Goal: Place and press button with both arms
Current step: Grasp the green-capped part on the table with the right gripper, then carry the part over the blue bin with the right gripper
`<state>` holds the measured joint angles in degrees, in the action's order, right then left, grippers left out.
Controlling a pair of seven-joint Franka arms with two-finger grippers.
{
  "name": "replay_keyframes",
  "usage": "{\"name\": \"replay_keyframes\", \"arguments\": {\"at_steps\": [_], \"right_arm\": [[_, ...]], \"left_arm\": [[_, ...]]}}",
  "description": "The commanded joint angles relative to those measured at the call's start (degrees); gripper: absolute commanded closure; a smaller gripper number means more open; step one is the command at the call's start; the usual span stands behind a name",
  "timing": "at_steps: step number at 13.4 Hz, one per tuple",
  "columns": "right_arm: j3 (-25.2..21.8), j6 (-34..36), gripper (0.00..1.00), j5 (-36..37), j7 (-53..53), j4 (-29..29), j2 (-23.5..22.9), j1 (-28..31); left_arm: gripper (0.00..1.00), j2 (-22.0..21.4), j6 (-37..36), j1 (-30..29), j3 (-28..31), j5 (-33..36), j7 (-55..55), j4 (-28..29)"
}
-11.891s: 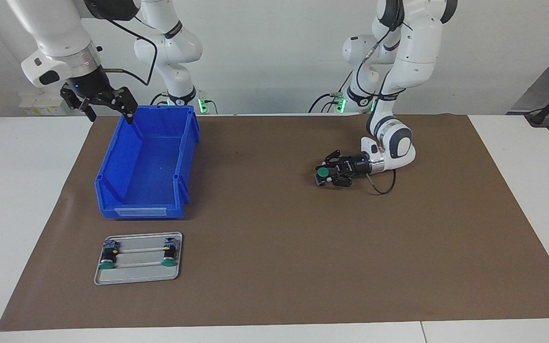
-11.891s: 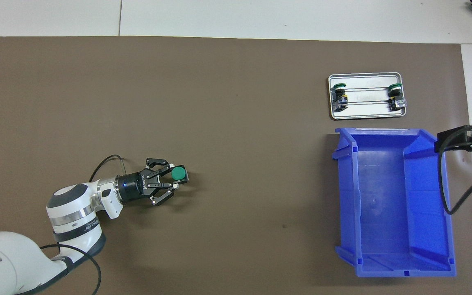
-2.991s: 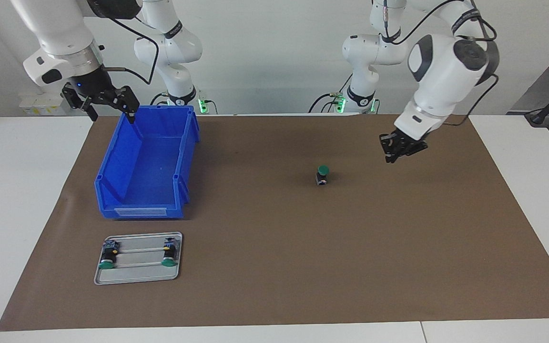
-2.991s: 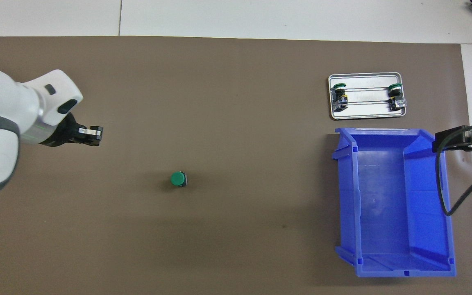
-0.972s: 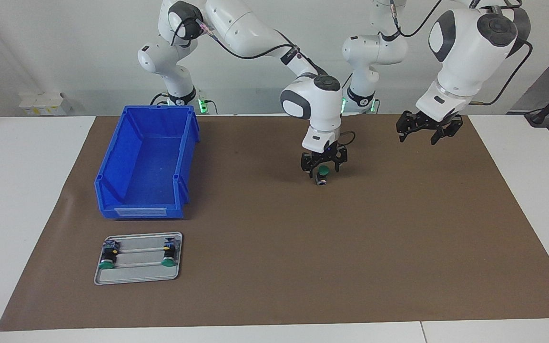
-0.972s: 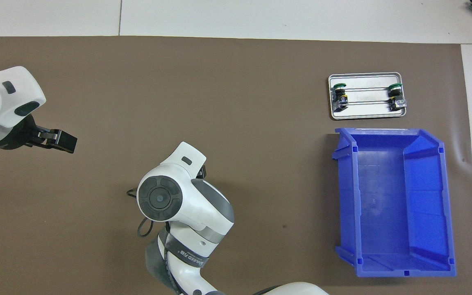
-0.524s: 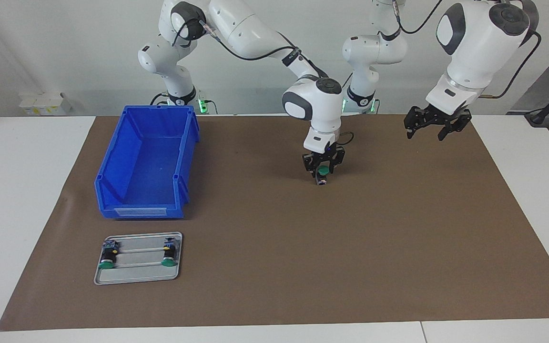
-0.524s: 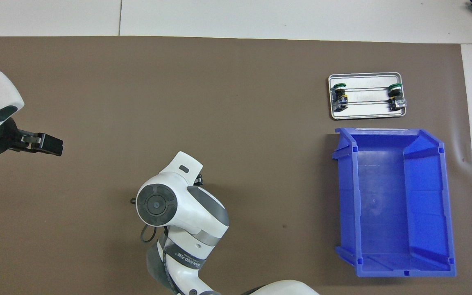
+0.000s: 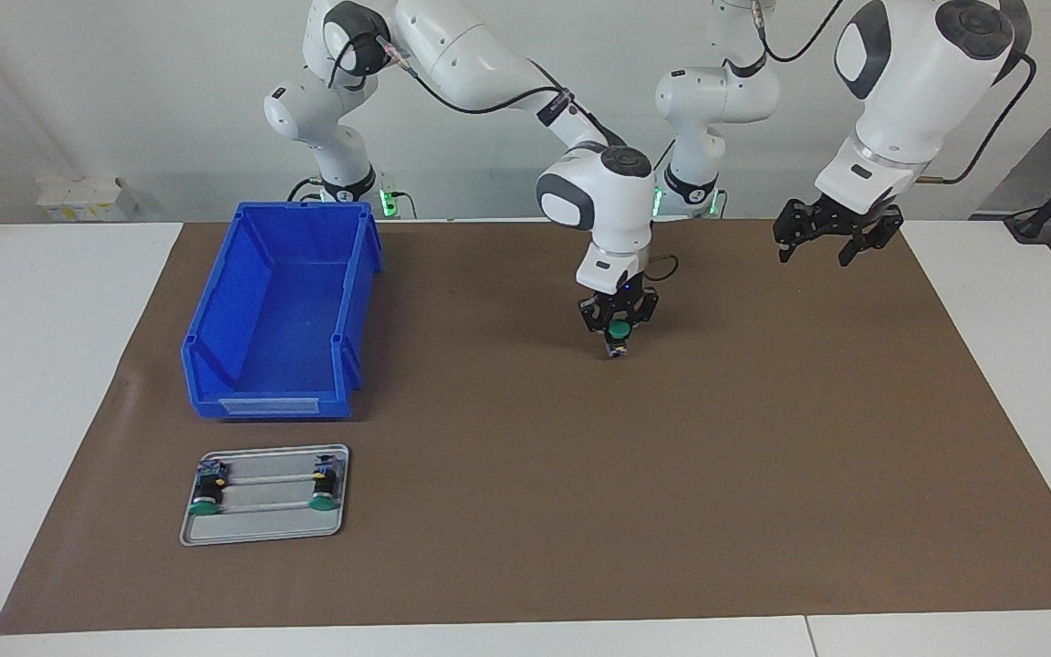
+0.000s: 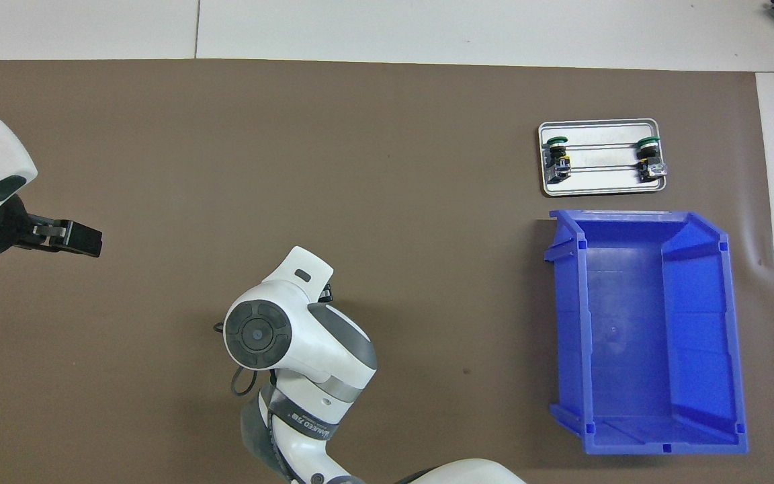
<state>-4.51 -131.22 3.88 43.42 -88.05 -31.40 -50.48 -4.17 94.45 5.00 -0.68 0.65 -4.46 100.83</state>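
My right claw (image 9: pixel 618 330) is clamped shut around the button (image 9: pixel 618 329); left claw (image 9: pixel 825 239) gapes at two o'clock, waiting. Next, I'd lift it.

Colours on the table
Brown mat (image 9: pixel 525 474), blue bin (image 9: pixel 279 310), silver tray (image 9: pixel 263 525), green-capped button (image 9: pixel 618 329), white arms with black grippers, right (image 9: pixel 617 339) and left (image 9: pixel 825 245).

Two glossy white jointed arms (image 9: pixel 489 64) with dark grey joint caps, black cables, black clawed grippers; possibly small printed lettering on one link.
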Motion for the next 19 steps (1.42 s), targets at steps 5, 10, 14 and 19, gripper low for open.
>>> {"name": "replay_keyframes", "arguments": {"at_steps": [5, 10, 14, 19], "right_arm": [[-0.24, 15.09, 1.0, 1.39, -8.33, -1.68, 14.77, 16.0], [-0.06, 19.08, 1.0, 0.69, -29.67, -13.86, 27.68, 31.55], [-0.06, 15.14, 1.0, 0.25, -39.71, -26.26, 34.11, 39.39], [-0.15, -0.76, 1.0, -2.03, -48.94, -43.32, 37.9, 46.16]], "left_arm": [[0.01, -0.76, 2.4, 0.36, -0.11, -0.12, -0.82, -1.15], [0.01, 1.62, 1.52, 0.18, -0.02, -0.03, -3.01, -6.87], [0.01, 1.09, 1.52, -0.34, -0.02, -0.12, -8.11, -6.43], [0.0, 0.22, 2.23, -0.52, -0.02, -0.56, -7.32, -3.81]]}}
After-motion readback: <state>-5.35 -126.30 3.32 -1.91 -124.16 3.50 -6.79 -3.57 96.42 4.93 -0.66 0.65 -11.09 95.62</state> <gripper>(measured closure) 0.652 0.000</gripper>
